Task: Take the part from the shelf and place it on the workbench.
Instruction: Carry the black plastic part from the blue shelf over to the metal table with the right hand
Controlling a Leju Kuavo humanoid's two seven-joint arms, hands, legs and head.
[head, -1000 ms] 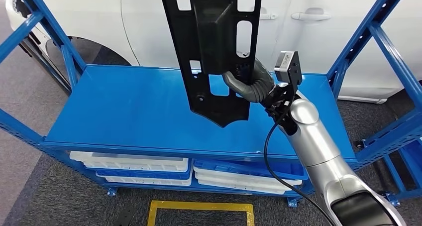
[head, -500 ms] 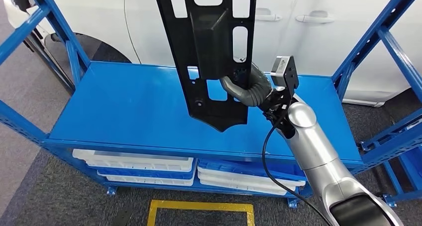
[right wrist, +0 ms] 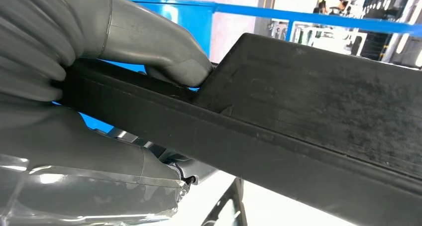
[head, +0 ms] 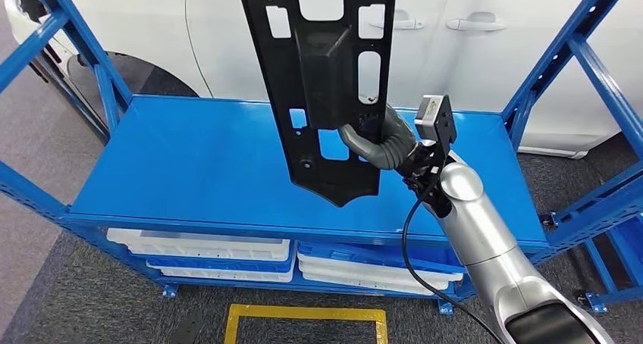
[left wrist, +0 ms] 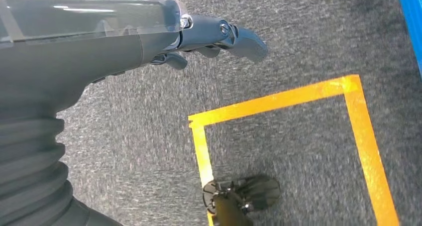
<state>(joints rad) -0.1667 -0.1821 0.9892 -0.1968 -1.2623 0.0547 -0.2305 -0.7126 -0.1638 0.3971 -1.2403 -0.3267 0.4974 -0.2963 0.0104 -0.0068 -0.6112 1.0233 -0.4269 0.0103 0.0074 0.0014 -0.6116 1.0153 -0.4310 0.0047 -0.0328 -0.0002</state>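
Right hand point(head: 377, 138) clamped on the part point(head: 322, 79): fingers curl behind its lower right edge, and in the right wrist view the thumb point(right wrist: 164, 49) presses on the part's point(right wrist: 298, 121) rim. Grip looks firm, no visible slip.

Change over the last 1 s: part and hand sit at nearly the same place above the shelf point(head: 189, 162), with only a small shift up and down in the head view; some of that may be camera motion. Part is clear of the shelf deck, hanging over its right-centre, its lower end nearer the front edge than the back. Judgement: lift is done, carry to the workbench not yet begun; workbench location cannot be told from these views.

Orientation: long axis close to vertical, top tipped slightly left. Pointed lower end faces down toward the deck; upper end runs out of the top of the frame. Raised boss and slotted face point toward the robot.

Left hand point(left wrist: 219, 37) hangs over grey carpet near yellow tape point(left wrist: 278, 101), fingers loosely apart, holding nothing.
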